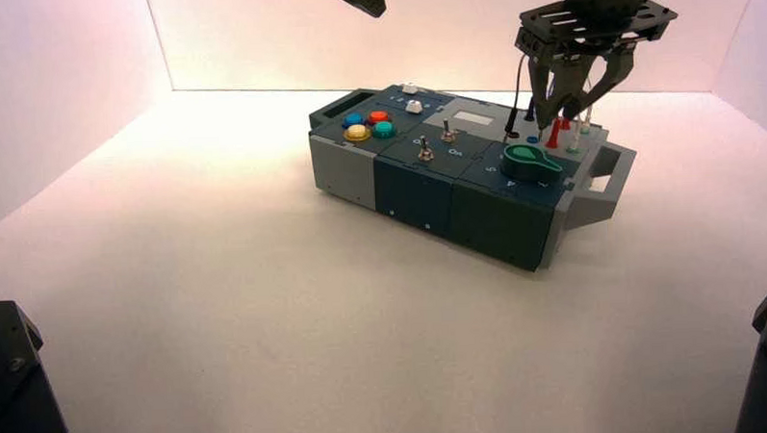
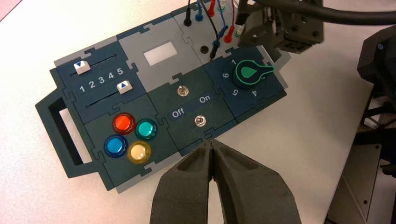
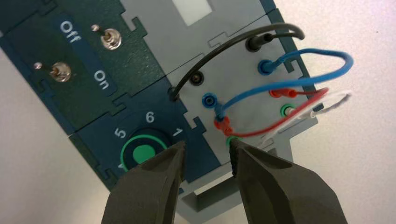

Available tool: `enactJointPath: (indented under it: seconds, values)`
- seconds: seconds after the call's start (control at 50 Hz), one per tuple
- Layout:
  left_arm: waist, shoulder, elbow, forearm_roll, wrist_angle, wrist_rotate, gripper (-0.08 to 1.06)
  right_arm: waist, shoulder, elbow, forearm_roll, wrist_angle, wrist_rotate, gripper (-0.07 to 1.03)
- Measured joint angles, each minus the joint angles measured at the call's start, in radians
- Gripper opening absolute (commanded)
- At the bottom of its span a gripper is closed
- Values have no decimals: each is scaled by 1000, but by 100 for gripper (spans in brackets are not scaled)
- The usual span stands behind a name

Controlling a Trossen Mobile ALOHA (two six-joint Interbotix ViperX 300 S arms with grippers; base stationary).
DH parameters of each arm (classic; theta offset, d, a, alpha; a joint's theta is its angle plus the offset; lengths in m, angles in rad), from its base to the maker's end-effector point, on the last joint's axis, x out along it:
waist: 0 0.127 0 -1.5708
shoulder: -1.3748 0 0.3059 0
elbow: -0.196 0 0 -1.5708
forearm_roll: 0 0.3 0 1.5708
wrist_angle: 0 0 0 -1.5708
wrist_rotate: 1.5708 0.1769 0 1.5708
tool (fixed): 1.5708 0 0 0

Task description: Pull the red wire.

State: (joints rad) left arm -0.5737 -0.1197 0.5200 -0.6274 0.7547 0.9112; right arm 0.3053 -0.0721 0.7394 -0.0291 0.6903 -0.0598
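Buttons (image 1: 368, 126) at box's (image 1: 455, 166) left, switches (image 1: 436, 144) mid-box, knob (image 1: 530, 162) right, wires (image 3: 275, 91) behind knob

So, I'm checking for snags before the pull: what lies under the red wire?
Beneath the red wire, the right wrist view shows the box's grey panel; whatever the wire and its plugs directly cover can't be seen.

black wire (image 3: 229, 43) arching over panel, blue wire (image 3: 285, 85) alongside red wire (image 3: 285, 122)

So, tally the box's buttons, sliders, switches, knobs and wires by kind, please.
Buttons: 4
Sliders: 2
Toggle switches: 2
Knob: 1
Wires (black, blue, red, white): 4
Total: 13
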Motion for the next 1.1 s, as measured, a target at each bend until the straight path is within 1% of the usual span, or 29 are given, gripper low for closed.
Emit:
enactJointPath:
  seconds: [0.08,0.32,0.54,0.74,0.88,1.04,1.1]
  values:
    - [0,2,0,0,0,0,-3,-14,8,-5,0,0,0,51]
    - [2,2,0,0,0,0,-3,-17,31,-20,0,0,2,51]
    - [0,2,0,0,0,0,-3,-18,61,-38,-2,-2,0,46]
    - [0,2,0,0,0,0,-3,-18,89,-49,-11,0,0,45]
    - [0,2,0,0,0,0,-3,-17,110,-60,-20,2,0,40]
    - [0,0,0,0,0,0,-3,-17,126,-67,-29,6,2,38]
    - [0,2,0,0,0,0,-3,-18,130,-71,-32,11,2,34]
